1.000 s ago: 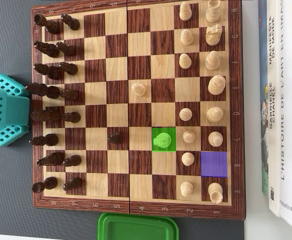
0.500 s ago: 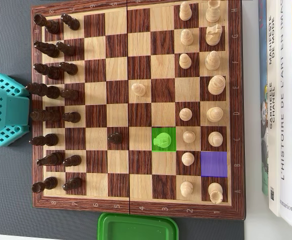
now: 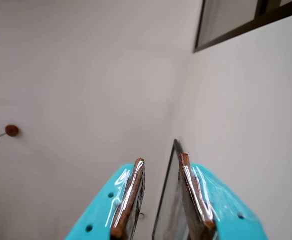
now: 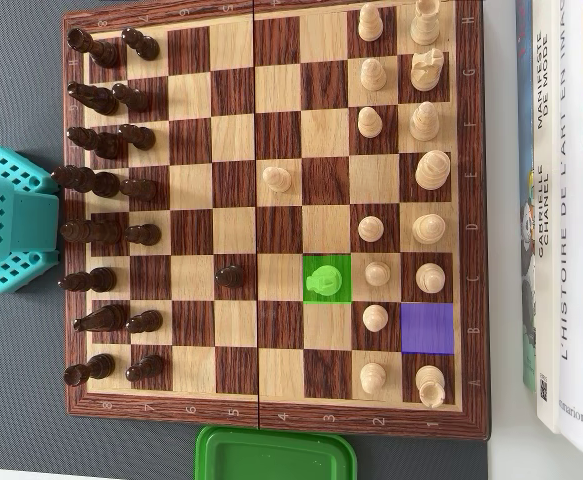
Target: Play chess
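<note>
Nothing on the board has moved since the earlier frame. Your gripper [image 3: 161, 197] points at the ceiling, jaws narrowly parted, empty; the chessboard [image 4: 276, 420] runs left-right in the overhead view.

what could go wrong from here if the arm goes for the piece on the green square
Two risks. The green-highlighted piece sits close to a light pawn on the next square, so open fingers may knock that neighbour. The arm base stands behind the dark pieces, so a low reach could sweep them over. Also, the gripper points at a bare wall in the wrist view, so that camera gives no guidance yet.
</note>
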You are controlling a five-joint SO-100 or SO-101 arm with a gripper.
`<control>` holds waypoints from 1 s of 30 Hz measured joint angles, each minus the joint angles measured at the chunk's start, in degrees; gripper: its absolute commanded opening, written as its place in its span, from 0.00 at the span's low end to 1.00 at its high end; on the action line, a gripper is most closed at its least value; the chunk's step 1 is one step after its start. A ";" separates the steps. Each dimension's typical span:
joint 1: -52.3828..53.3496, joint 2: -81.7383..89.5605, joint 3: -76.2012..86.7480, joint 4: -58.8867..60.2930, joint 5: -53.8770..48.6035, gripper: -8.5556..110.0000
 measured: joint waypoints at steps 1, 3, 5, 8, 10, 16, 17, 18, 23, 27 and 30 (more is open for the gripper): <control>0.09 0.00 0.00 -0.88 0.00 0.17; 0.09 0.00 0.00 -2.46 0.00 0.17; 0.09 0.00 0.00 -3.52 0.00 0.17; 0.09 0.00 0.00 -4.04 0.00 0.17; 0.09 0.00 0.00 -4.04 0.00 0.17; 0.09 0.00 0.00 -4.22 0.00 0.17; 0.09 0.00 0.00 -4.22 0.00 0.17; 0.09 0.00 0.00 -4.22 0.00 0.17; 0.09 0.00 0.00 -4.22 0.00 0.17; 0.09 0.00 0.00 -4.22 0.00 0.17; 0.09 0.00 0.00 -4.22 0.00 0.17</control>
